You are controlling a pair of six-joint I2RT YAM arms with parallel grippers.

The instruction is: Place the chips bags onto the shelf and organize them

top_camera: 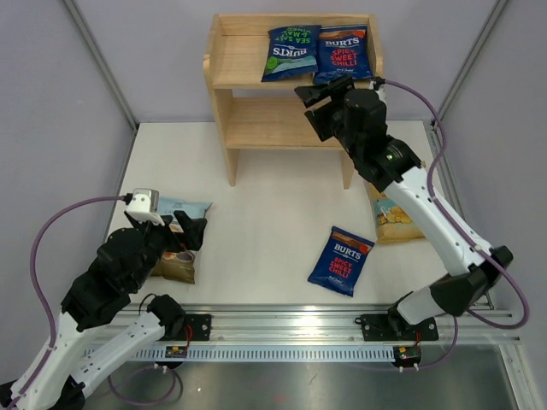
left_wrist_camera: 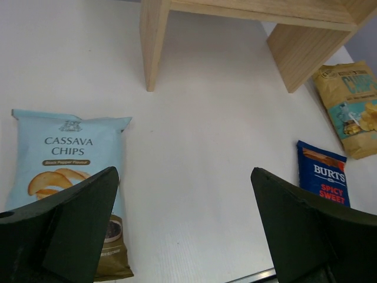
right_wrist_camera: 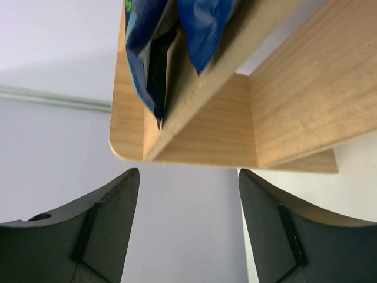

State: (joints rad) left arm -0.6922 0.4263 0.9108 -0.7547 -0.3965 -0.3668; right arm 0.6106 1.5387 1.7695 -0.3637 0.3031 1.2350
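Two bags are lying on the shelf point(top_camera: 244, 60), and three are waiting on the table point(top_camera: 256, 213).

The left gripper point(left_wrist_camera: 184, 174) is hovering wide open and empty over the pale blue bag point(left_wrist_camera: 68, 153). The right gripper point(right_wrist_camera: 187, 177) is hanging released and empty at the top tier's front edge, where the green-label bag point(top_camera: 291, 51) and a red-label bag point(top_camera: 344, 51) are lying side by side. The bags are looking light, puffy, crinkly and crushable, so pinching a flat end seam is probably safest. The top view is showing the second red-label bag point(top_camera: 342, 260) mid-table and the yellow bag point(top_camera: 395, 224) by the shelf's leg. The right wrist view is showing the shelf's front edge and bag ends poking over.
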